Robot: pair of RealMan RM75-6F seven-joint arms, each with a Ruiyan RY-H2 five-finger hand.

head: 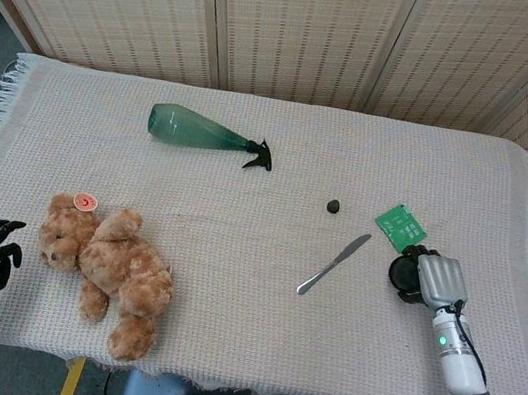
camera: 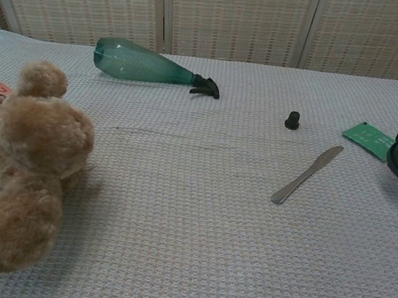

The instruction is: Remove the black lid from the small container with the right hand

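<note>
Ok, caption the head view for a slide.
Right hand on the dark lid beside a knife; teddy bear at left.

I'm scanning for anything to read and coming up nearly empty. The teddy bear [head: 110, 271] carries a round red tag [head: 87, 200] by its ear with a pale mark on it, possibly a logo or a single character, too small for me to make out in either view. The green card [head: 401, 227] on the worktop has faint pale print across its face, but no letters or numbers resolve for me. I see no label on the green bottle [head: 198, 131].
</note>
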